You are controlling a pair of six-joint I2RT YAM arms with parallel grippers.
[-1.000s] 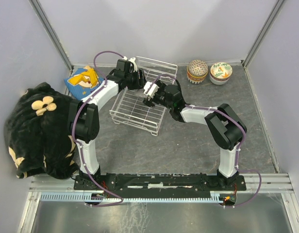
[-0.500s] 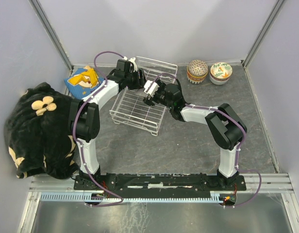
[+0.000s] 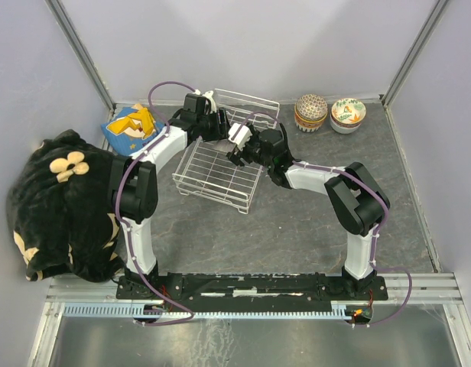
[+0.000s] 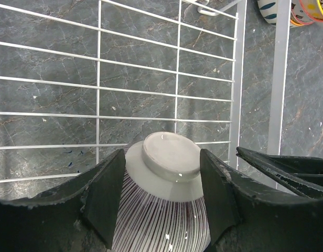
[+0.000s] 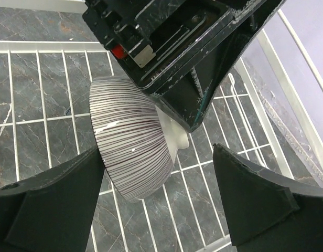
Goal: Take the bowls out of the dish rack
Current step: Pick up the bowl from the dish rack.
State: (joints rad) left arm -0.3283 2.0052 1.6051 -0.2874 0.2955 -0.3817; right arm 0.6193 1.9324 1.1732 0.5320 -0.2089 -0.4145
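white wire-grid dish rack [image 3: 218, 167]: mid grey surface [image 3: 297, 229] | striped ceramic bowl [image 4: 164, 210]: over rack, in left pincer [image 4: 161, 168] | dotted bowl stack [image 3: 311, 112]: far right, left of floral bowl stack [image 3: 348, 115] | black flowered cloth [image 3: 60, 202]: left edge

The dark stone-look table [image 3: 297, 229] carries a white dish rack [image 3: 216, 172] at its middle, bowls [image 3: 311, 112] far right, a blue-and-yellow packet [image 3: 132, 126] far left and a black flowered cloth [image 3: 56, 202] at left.

The left arm [image 3: 141, 243] and right arm [image 3: 362, 254] have white links and bulky black joints; a purple cable [image 3: 168, 84] loops along each. The left claw [image 4: 161, 160] has scuffed black fingers [image 4: 105, 195].
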